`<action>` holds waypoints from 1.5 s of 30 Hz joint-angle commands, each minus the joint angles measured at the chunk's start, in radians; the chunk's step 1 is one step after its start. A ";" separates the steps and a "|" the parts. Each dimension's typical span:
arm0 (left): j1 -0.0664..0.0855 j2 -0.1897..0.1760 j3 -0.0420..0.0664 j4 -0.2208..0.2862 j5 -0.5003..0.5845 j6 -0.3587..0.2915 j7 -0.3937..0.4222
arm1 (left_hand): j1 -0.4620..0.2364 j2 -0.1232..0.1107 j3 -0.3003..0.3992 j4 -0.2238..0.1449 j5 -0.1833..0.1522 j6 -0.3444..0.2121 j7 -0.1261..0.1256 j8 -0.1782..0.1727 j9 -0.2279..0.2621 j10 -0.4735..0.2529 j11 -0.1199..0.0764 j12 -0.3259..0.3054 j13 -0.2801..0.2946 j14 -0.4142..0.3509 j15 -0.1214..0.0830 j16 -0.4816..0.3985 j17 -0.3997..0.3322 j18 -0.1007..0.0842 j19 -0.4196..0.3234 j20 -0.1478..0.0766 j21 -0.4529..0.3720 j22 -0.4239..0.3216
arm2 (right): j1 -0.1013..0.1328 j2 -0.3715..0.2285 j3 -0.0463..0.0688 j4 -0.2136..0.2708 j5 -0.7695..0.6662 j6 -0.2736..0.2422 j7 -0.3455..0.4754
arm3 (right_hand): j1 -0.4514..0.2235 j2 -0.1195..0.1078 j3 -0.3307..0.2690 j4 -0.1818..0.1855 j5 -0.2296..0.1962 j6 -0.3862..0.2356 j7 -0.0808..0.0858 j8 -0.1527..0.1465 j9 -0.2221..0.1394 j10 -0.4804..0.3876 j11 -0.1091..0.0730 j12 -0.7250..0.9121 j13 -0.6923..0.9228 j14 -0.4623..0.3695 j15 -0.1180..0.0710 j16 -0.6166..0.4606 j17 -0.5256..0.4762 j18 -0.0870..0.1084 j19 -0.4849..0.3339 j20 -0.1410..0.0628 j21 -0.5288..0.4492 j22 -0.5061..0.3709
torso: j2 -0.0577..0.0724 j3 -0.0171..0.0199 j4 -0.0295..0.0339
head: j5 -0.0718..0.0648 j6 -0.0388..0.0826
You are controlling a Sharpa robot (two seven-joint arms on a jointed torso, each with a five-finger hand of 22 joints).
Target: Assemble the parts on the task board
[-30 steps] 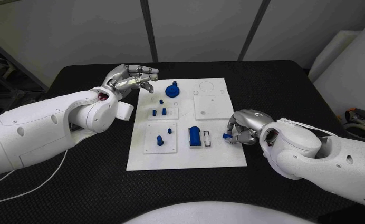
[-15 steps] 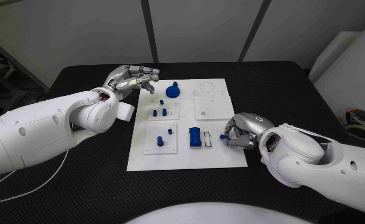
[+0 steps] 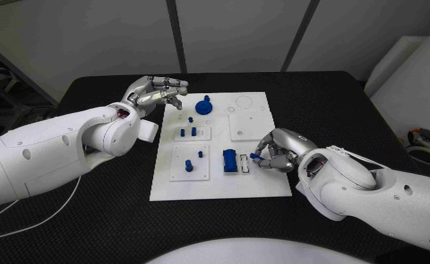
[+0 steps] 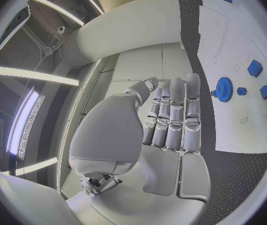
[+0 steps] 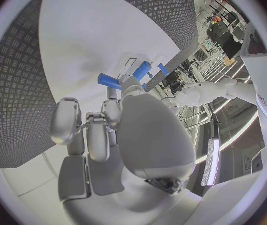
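The white task board (image 3: 260,182) lies mid-table. On it are a blue gear (image 3: 204,108), small blue pegs (image 3: 186,132), a single peg (image 3: 188,165) and a blue block (image 3: 230,161). My right hand (image 3: 278,151) hovers over the board's right edge and pinches a small blue part (image 3: 258,158), just right of the block. The right wrist view shows that part (image 5: 109,80) at its fingertips, with the block (image 5: 141,70) beyond. My left hand (image 3: 158,92) hangs at the board's far left corner, fingers extended and holding nothing. The left wrist view shows this hand (image 4: 168,120) with the gear (image 4: 223,89) beyond it.
A raised white square plate (image 3: 250,125) sits on the board's right half, behind my right hand. Black table (image 3: 107,202) surrounds the board. Grey wall panels stand behind the table's far edge.
My right hand has moved left over the board with the small blue part, closer to the blue block. The left hand has stayed where it was.
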 commanded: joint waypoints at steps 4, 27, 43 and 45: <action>0.001 0.001 0.001 0.001 0.001 0.013 0.002 | 0.000 0.007 -0.005 0.001 0.000 0.001 -0.005 0.003 0.001 -0.007 -0.001 0.007 0.001 -0.007 -0.001 -0.001 -0.001 0.006 -0.006 0.003 -0.004 -0.001 | 0.001 0.020 0.000 -0.016 0.073 0.034 -0.002 | -0.035 -0.005 0.015 0.003 -0.009 0.009 -0.005 0.008 0.035 0.010 0.000 -0.002 0.001 0.085 0.001 0.004 0.192 -0.011 0.005 -0.001 0.004 0.002 | 0.000 -0.0007 0.0002 | -0.001 -0.002; 0.001 -0.001 0.001 0.005 0.001 0.019 -0.003 | -0.001 0.006 -0.006 0.001 -0.001 0.001 -0.004 0.004 0.001 -0.008 0.000 0.007 0.001 -0.008 -0.001 -0.001 -0.002 0.006 -0.007 0.003 -0.005 -0.001 | 0.002 0.077 0.000 -0.061 0.093 0.094 -0.010 | -0.216 0.005 0.027 0.004 0.009 0.032 -0.023 0.044 0.079 0.038 -0.014 0.032 0.030 0.087 -0.009 0.008 0.199 -0.013 0.013 -0.009 0.010 0.011 | -0.001 -0.0001 -0.0011 | 0.004 -0.004; 0.001 -0.002 0.001 0.005 0.001 0.024 -0.007 | -0.002 0.006 -0.007 0.001 -0.001 0.001 -0.004 0.004 0.001 -0.009 0.000 0.008 0.001 -0.009 -0.001 -0.001 -0.002 0.006 -0.007 0.003 -0.005 -0.001 | 0.002 0.090 0.001 -0.071 0.076 0.093 -0.012 | -0.262 0.019 0.013 0.005 0.014 0.043 -0.031 0.060 0.094 0.062 -0.020 0.077 0.065 0.088 -0.014 0.011 0.204 -0.014 0.017 -0.014 0.013 0.016 | 0.000 -0.0001 -0.0007 | 0.003 -0.003; 0.001 -0.002 0.001 0.005 0.001 0.024 -0.007 | -0.002 0.006 -0.007 0.001 -0.001 0.001 -0.004 0.004 0.001 -0.009 0.000 0.008 0.001 -0.009 -0.001 -0.001 -0.002 0.006 -0.007 0.003 -0.005 -0.001 | 0.002 0.091 0.001 -0.072 0.073 0.089 -0.012 | -0.272 0.022 0.008 0.005 0.006 0.043 -0.032 0.061 0.097 0.062 -0.021 0.077 0.065 0.088 -0.015 0.011 0.204 -0.014 0.017 -0.015 0.012 0.016 | 0.000 -0.0002 -0.0011 | 0.002 -0.002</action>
